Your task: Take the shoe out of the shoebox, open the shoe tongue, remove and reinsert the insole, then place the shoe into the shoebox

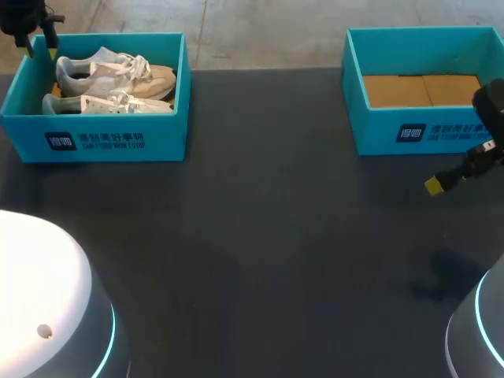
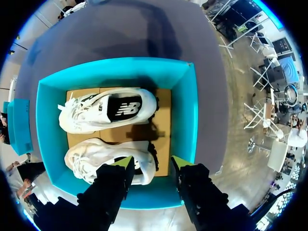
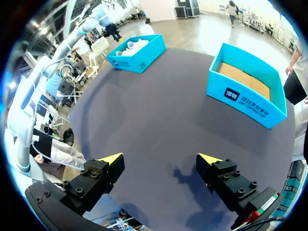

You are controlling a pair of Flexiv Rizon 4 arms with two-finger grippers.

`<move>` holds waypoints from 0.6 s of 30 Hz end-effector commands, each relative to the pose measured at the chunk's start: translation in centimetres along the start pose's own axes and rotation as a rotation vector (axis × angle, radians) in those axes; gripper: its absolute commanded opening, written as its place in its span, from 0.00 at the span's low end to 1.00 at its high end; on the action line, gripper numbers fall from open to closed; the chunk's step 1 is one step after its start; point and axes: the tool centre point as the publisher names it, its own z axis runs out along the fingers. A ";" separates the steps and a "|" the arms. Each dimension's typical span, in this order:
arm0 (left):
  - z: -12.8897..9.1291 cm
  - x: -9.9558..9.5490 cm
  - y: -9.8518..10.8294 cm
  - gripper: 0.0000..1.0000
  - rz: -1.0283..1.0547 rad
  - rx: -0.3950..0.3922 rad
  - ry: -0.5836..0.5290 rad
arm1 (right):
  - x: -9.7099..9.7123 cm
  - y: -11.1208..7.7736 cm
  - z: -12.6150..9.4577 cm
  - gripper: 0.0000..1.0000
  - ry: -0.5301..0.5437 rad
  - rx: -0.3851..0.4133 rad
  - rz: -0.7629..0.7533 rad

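Left gripper (image 2: 152,162) spread, empty, above shoebox (image 2: 190,115) (two shoes (image 2: 108,108) inside, seemingly untouched), right gripper (image 3: 160,158) spread, empty.

The left hand (image 2: 152,162) covers part of the middle of 1 shoe (image 2: 91,156); the head view crops the right arm (image 1: 491,104).

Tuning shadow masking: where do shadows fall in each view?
Head view: faint shadow on the table near the right gripper. Left wrist view: shadow across the shoebox floor between the shoes. Right wrist view: dark patch between its fingers.
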 end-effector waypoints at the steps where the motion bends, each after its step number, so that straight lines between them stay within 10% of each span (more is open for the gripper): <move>1: -0.2 0.0 -0.9 0.45 0.008 -0.006 -0.003 | 0.0 0.0 0.1 1.00 -0.001 0.000 0.001; 18: 0.6 -0.2 -6.1 0.55 0.047 -0.009 -0.018 | 0.0 0.0 0.1 1.00 -0.001 0.000 0.001</move>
